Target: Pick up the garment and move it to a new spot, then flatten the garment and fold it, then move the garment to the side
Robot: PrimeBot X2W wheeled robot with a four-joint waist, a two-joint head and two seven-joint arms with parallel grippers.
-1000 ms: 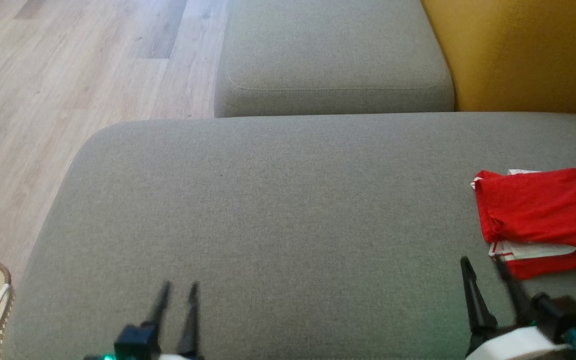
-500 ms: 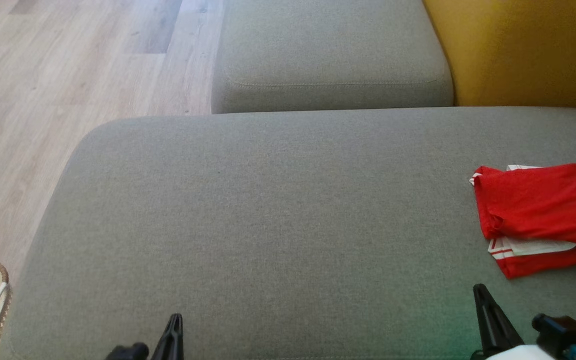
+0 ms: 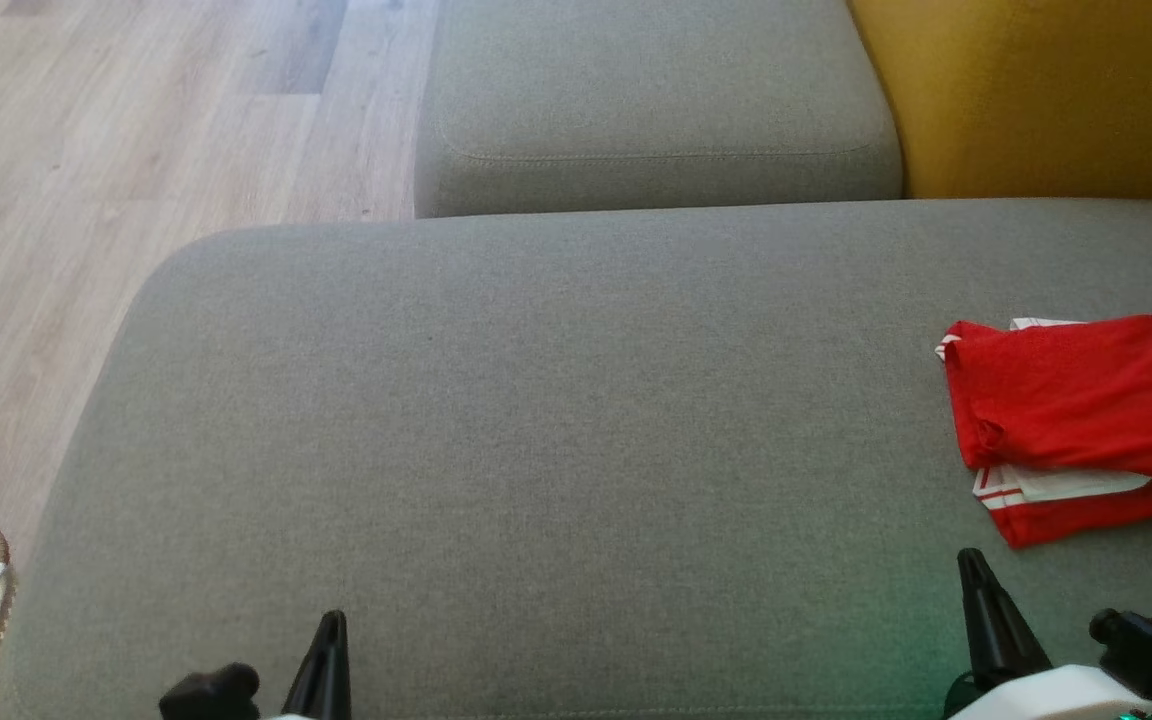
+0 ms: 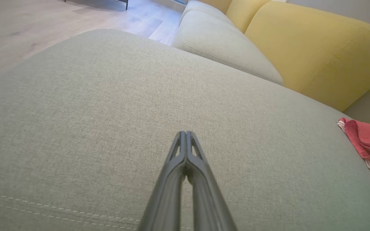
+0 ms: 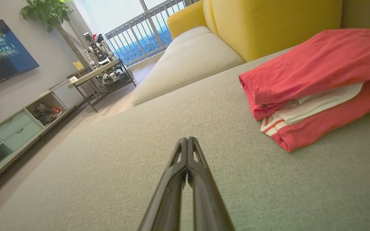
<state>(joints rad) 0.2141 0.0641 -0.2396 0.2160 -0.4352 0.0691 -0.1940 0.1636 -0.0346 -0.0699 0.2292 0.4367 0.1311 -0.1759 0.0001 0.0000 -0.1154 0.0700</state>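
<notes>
grey sofa seat [image 3: 536, 450] carries one folded red garment [image 3: 1076, 410] on the robot's right; two hands, left hand [image 4: 185, 133] and right hand [image 5: 187, 138], both pinched together, empty.

Garment [image 3: 1076, 410] on the right of the seat cushion [image 3: 536, 430], basket [image 3: 4, 548] on the floor [image 3: 136, 150] left of it

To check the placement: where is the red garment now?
In the head view the red garment lies at the right of the grey sofa seat, just ahead of the right hand, not touching it.
</notes>
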